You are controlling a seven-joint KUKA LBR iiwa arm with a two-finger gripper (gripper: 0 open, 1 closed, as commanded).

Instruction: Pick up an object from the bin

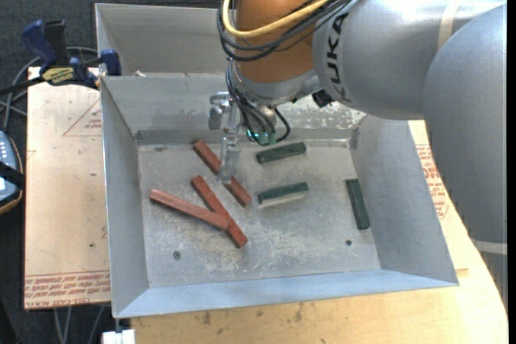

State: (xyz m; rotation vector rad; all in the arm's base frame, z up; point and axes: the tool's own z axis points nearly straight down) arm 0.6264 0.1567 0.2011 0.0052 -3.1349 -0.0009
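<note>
Found the hand [229, 167] lowered into the rear middle of the bin [121, 197], its tip right beside a slanting red-brown stick [207, 156]; cannot tell whether touching. Cannot tell whether spread or pressed together. Noted the front end of that same stick just in front of the tip. Logged two more red-brown sticks further front-left, one long [184, 205] and one crossing it [219, 212]. Recorded three dark green bars to the right: near [281, 152], middle [283, 194], and by the right wall [357, 203].
</note>
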